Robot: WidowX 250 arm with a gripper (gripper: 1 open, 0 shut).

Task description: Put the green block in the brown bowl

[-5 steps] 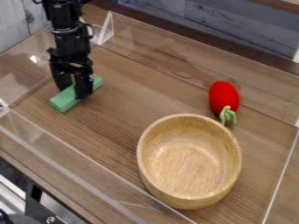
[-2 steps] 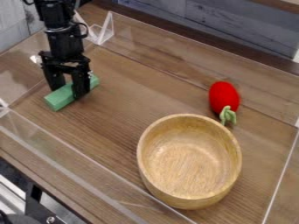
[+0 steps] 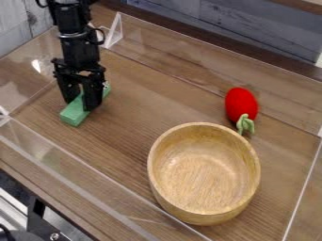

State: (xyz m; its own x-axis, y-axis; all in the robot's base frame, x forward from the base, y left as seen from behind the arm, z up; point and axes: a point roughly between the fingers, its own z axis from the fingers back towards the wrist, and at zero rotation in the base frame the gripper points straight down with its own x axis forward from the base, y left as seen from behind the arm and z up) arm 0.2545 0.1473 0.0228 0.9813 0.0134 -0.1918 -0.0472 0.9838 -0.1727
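Black gripper (image 3: 79, 93) points down at the left of the wooden table (image 3: 164, 89), fingers straddling the upper end of the green block (image 3: 82, 107); whether they actually pinch it or stand just off its sides, cannot tell. The block lies flat on the table, well apart from the brown bowl (image 3: 204, 172), which sits empty at lower right. A red strawberry toy (image 3: 242, 105) lies just beyond the bowl's far rim; clear acrylic walls (image 3: 75, 196) ring the table, bare wood between block and bowl.

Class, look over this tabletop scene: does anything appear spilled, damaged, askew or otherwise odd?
Nothing stands out. The brown bowl sits upright and empty, the red toy lies beside it, and the gripper straddles the green block on the table.
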